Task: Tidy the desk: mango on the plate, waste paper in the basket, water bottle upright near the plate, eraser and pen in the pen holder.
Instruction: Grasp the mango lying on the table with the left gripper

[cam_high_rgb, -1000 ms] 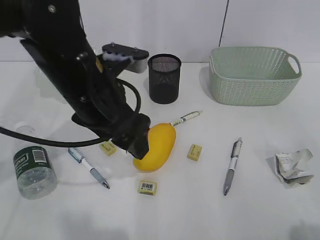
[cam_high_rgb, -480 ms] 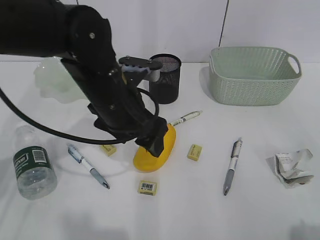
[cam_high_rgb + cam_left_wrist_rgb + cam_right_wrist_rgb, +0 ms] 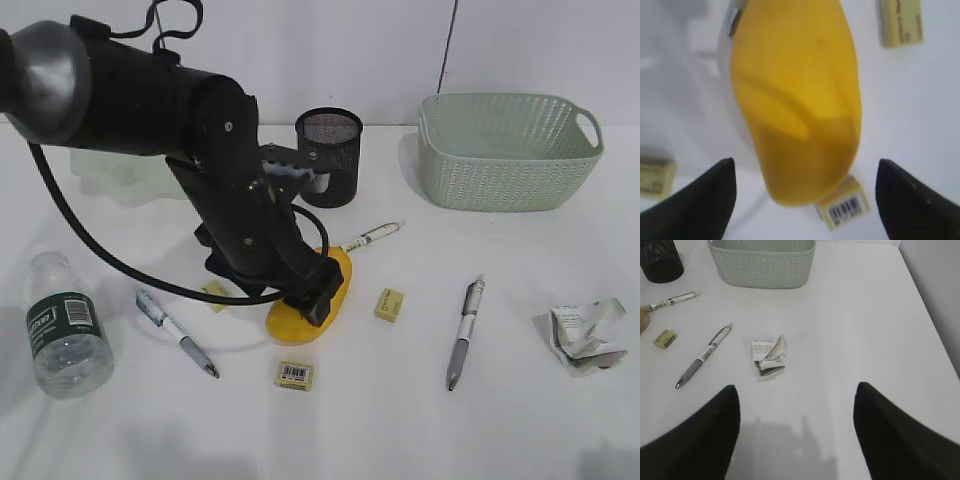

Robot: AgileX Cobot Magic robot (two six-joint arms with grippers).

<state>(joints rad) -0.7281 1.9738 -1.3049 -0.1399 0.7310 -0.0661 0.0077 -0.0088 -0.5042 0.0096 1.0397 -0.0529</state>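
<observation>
The yellow mango point(image 3: 288, 324) lies mid-desk, and fills the left wrist view point(image 3: 795, 100). My left gripper point(image 3: 320, 296) is down over it, open, a finger on each side of its end point(image 3: 805, 167), not touching. The ruffled green plate point(image 3: 110, 176) is at the back left, partly behind the arm. The water bottle point(image 3: 62, 325) lies on its side at the front left. The waste paper point(image 3: 588, 335) is at the right, ahead of my open, empty right gripper point(image 3: 795, 405). The black pen holder point(image 3: 328, 155) and the basket point(image 3: 510, 150) stand at the back.
Three pens lie on the desk: one at the right point(image 3: 465, 330), one by the mango's far end point(image 3: 375, 236), one at the left point(image 3: 178, 335). Yellow erasers lie around the mango point(image 3: 389, 304), point(image 3: 295, 375), point(image 3: 215, 293). The right gripper does not show in the exterior view.
The left arm has swung right and lowered, bringing the open gripper down around the mango. The plate and the whole bottle have come into view. The mango has not been lifted.
</observation>
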